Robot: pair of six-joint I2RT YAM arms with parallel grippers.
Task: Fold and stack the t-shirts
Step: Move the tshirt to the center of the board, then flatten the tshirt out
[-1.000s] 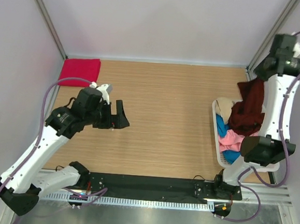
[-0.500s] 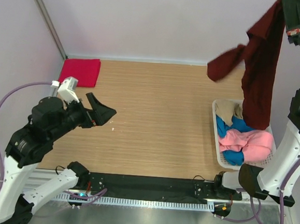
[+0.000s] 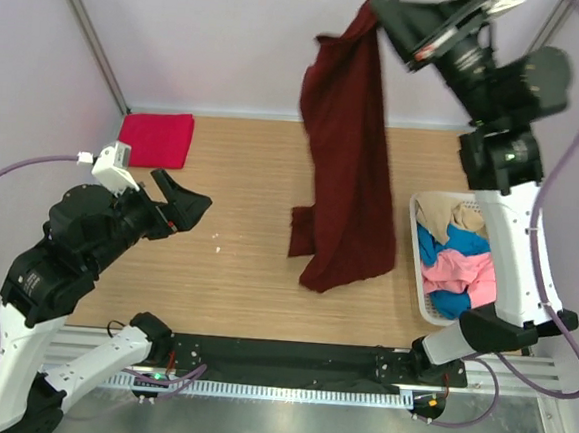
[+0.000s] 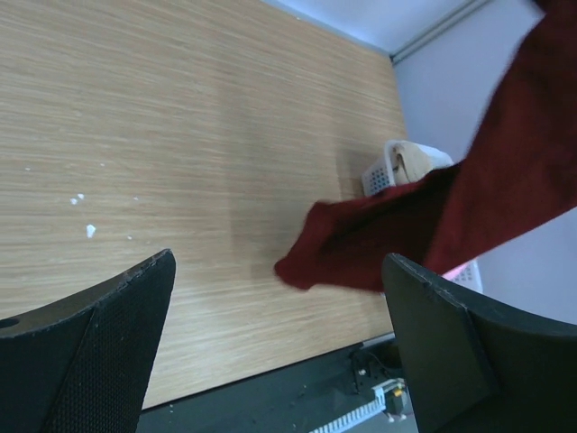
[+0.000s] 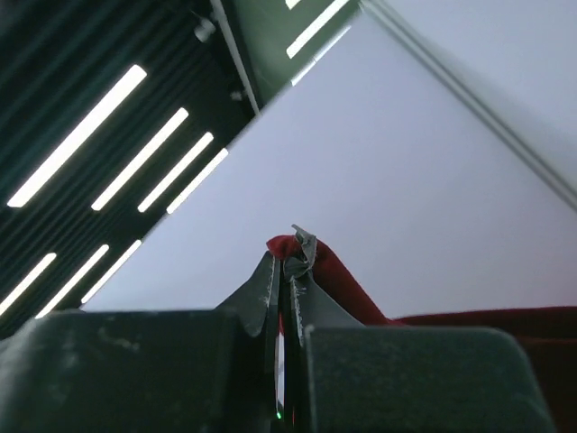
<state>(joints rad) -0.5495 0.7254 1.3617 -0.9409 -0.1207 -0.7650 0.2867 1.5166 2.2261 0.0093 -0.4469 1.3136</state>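
Your wooden table [image 3: 260,204] carries a white basket [image 3: 417,277] at its right edge. The maroon shirt [image 3: 348,171] hangs in the air just left of the basket, raised high. You cannot tell whether its hem touches the wood. Heaped inside the basket are a pink shirt [image 3: 463,273], a blue shirt [image 3: 430,246] and a beige shirt [image 3: 440,213]. The folded crimson shirt [image 3: 155,138] lies far left of the basket, by the back wall. Your right gripper [image 5: 287,271] is pinched tight on the maroon shirt's top edge, a tuft poking out past its fingertips. Your left gripper [image 3: 181,196] is spread wide and holds nothing. It is well left of the basket, with the maroon hem beyond its fingers.
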